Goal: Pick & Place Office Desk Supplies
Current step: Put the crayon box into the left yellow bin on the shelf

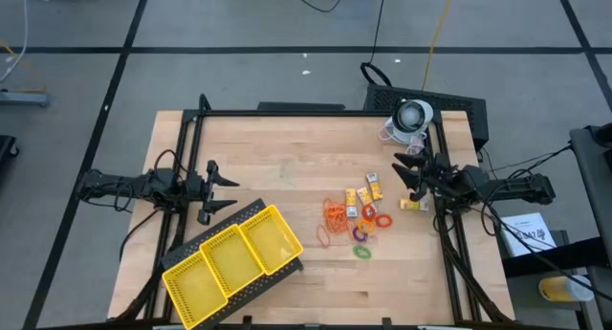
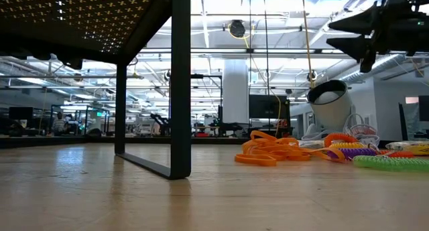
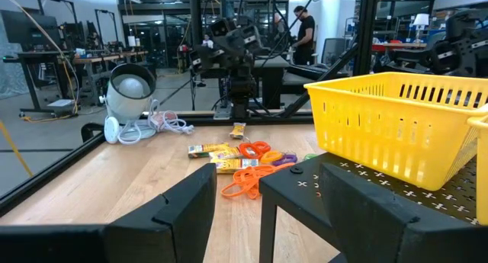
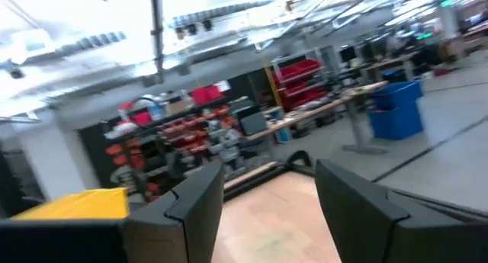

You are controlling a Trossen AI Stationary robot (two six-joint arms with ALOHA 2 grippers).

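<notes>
High view: the supplies lie scattered on the desk (image 1: 287, 148) right of centre, between the yellow three-compartment tray (image 1: 232, 261) and the right gripper (image 1: 405, 170). About four yellow-gold blocks (image 1: 363, 195) lie with long axes at differing angles; orange rubber bands (image 1: 335, 213) pile beside several coloured rings (image 1: 362, 252). Both the right gripper and the left gripper (image 1: 218, 191) hover with jaws apart, empty.
</notes>
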